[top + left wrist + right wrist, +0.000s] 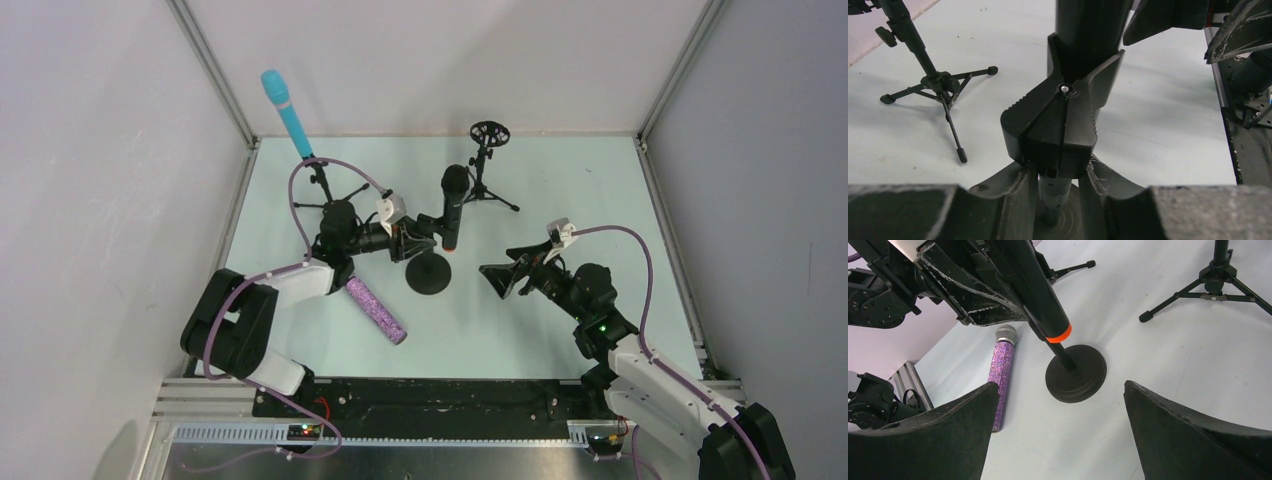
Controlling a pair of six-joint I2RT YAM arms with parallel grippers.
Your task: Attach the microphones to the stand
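One microphone of three, the purple glitter microphone [375, 310], lies loose, to the left of the open right claw [500, 280].
It lies flat on the surface [580, 200] between the arms, its long axis slanted, with the silver head toward the left arm. The left claw [425, 245] is closed around the pole of the round-base stand [428, 272], under the clip that holds the black microphone [452, 200]. The turquoise microphone [285, 110] sits on its own tripod [320, 180]. The right claw is empty, so I judge it must reach left, past the round base. The empty tripod stand [483, 175] is far behind.
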